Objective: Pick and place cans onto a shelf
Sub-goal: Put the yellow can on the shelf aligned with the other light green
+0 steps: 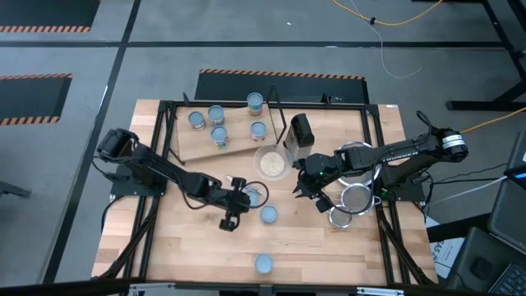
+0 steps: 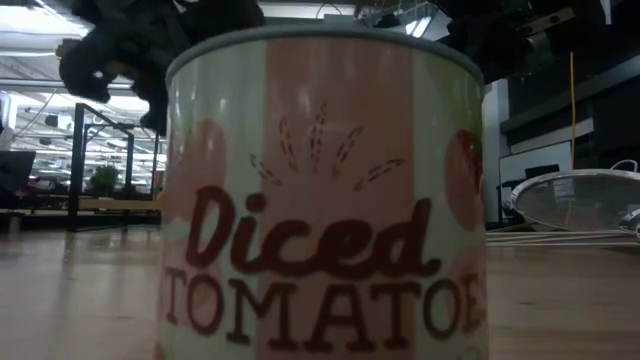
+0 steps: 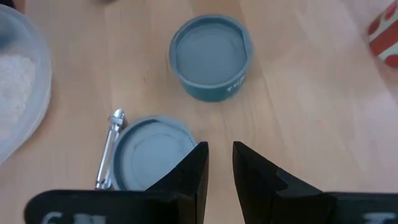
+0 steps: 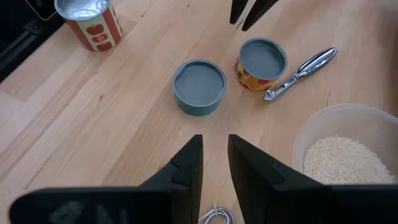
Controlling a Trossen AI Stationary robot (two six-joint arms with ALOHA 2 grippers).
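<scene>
**A:** High view first: I've got five cans point(image 1: 215, 113) standing on the shelf point(image 1: 191, 146), and three not yet placed, two near mid-table and one point(image 1: 263, 263) by the near edge. My left gripper point(image 1: 239, 197) hangs over the mid-table pair.

**B:** Holding anything?

**A:** No. In the left wrist view its fingers point(image 3: 194, 168) stand a narrow gap apart with nothing between them, just beside the yellow-labelled can point(image 3: 149, 152) that touches a metal can opener point(image 3: 109, 149). The teal can point(image 3: 210, 57) sits just beyond. The right gripper point(image 4: 214, 158) waits near the rice bowl point(image 4: 348, 155), slightly parted, empty too.

**B:** So you're reaching?

**A:** I'd say so. Next I must open wider, centre on one can, and avoid snagging that opener.
</scene>
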